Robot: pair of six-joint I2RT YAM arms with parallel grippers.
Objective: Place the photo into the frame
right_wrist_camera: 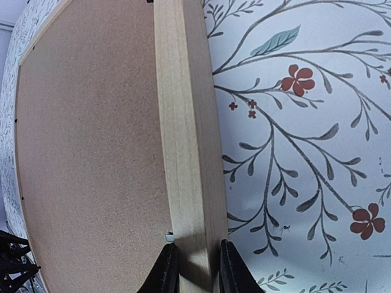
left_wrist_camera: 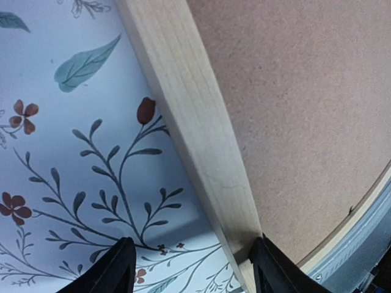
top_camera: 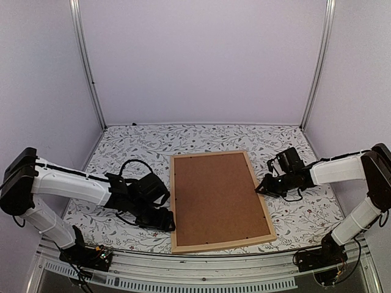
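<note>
The frame lies flat on the floral tablecloth, its back up, filled by a brown backing board. The photo is hidden. My left gripper sits low at the frame's left rail near the front corner. In the left wrist view the gripper is open and straddles the wooden rail: one finger touches the rail's inner edge, the other stands apart over the cloth. My right gripper is at the right rail. The right wrist view shows the gripper shut on that rail.
The floral cloth covers the table around the frame. Lilac walls with metal corner posts close in the back and sides. A metal rail runs along the near table edge, close to the frame's front corner.
</note>
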